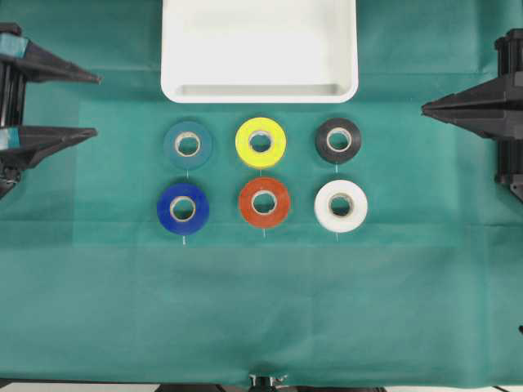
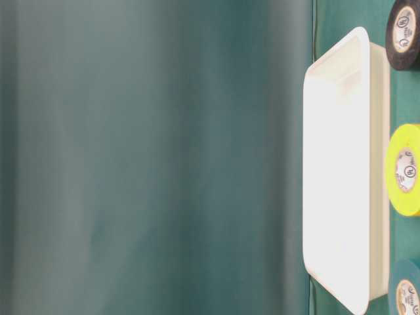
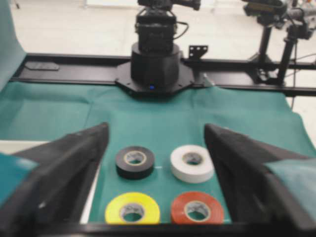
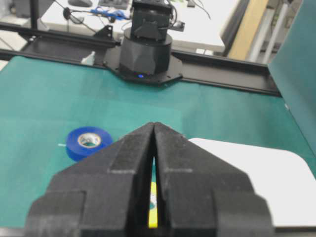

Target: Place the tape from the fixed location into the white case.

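Bench (image 1: 261, 310) covered with green cloth. Six rolls laid flat in two rows of three, none touching.

Overhead view: row nearer the white case (image 1: 260, 51) runs teal roll (image 1: 187, 144), yellow roll (image 1: 261, 141), black roll (image 1: 338, 140), left to right. Second row: blue roll (image 1: 182, 208), orange-red roll (image 1: 264, 202), and the tape (image 1: 341, 206) at the right end. The tape is white with a pale core, sits directly below the black roll in this view and just beside the orange-red roll. It lies outside the case, apart from it, with the black roll between the two.

White case sits at the top centre of the overhead view, its upper edge cut off by the frame. The visible part holds nothing.

Left gripper (image 1: 96, 104): at the left edge of the bench, fingers spread wide, nothing between them. Left wrist view confirms this, with the black, white, yellow and orange-red rolls showing in the gap.

Right gripper (image 1: 425, 106): at the right edge, fingers pressed together to a single point, pinching nothing. Well apart from the tape.

Table-level view: turned sideways, largely a blurred green surface; only the case and parts of three rolls are readable, probably the black, yellow and teal.
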